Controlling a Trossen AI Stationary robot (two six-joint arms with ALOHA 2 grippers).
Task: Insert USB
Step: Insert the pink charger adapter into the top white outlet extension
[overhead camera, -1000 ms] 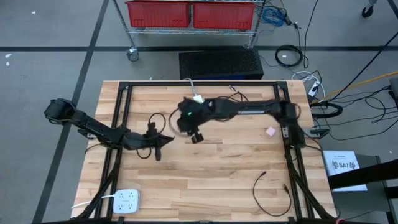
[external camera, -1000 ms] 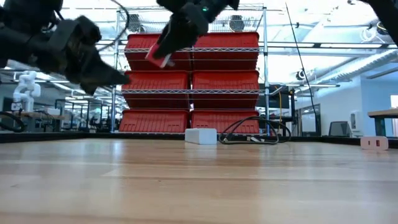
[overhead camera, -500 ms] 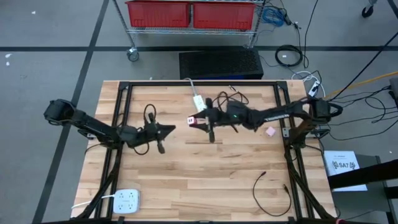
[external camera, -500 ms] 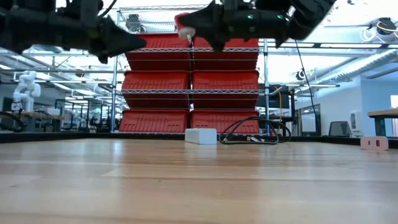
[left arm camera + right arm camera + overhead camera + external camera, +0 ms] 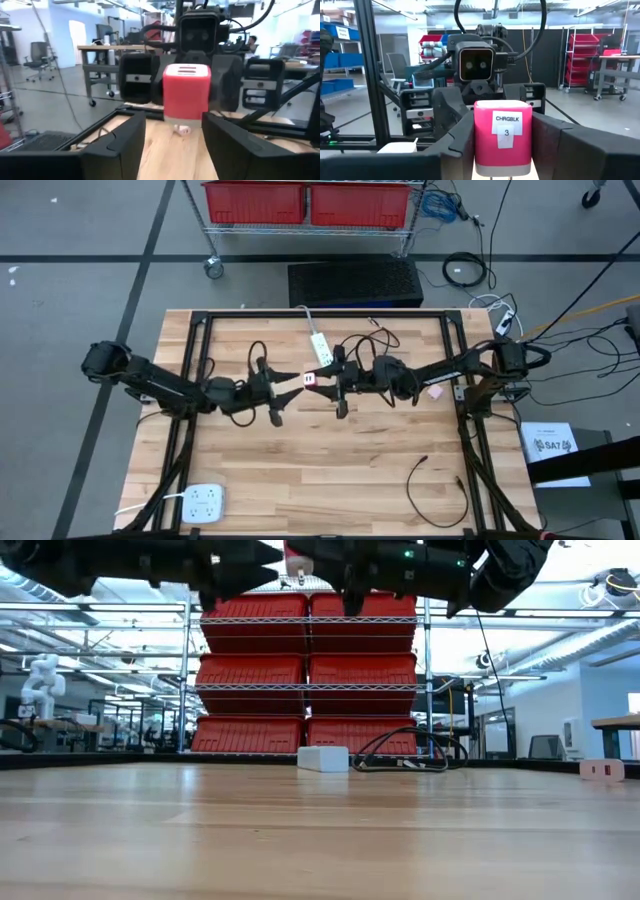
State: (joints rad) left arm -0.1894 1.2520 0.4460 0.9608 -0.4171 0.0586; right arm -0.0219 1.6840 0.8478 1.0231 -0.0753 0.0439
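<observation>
Charger block: red-pink cube [image 5: 309, 378], held up off the table over its middle back part, between the two arms; white label on its face reads CHRGBLK 3 [image 5: 504, 134]; pale base with a small plug part underneath, seen from the left wrist [image 5: 186, 93].
Right gripper: [image 5: 318, 379] clenched on the charger block, one finger pressed to each side of it, arm stretched level across from the right edge.
Left gripper: [image 5: 290, 379] released, fingers [image 5: 119, 142] spread apart, tips just beside the block and facing it head-on; not touching that I can tell.
Table: light wood planks [image 5: 350, 470], black frame rails along back and sides.
Power strip: white, slim [image 5: 319, 346], lying at the back centre just behind the grippers, its lead running off the far edge.
Black cables: loose tangle [image 5: 366, 338] right next to the strip, close under the right arm.
Pink item: small [image 5: 435, 391], on the table beneath the right arm near the right rail.
Loose cable: black, curled [image 5: 428, 480] at the front right, well apart from the work.
White outlet block: [image 5: 203, 502] front left corner, several sockets facing up.
Low view: both arms hang high at the top edge; red bins on a wire rack [image 5: 310, 680] fill the background.
In the way: nothing between left fingers and the block.
</observation>
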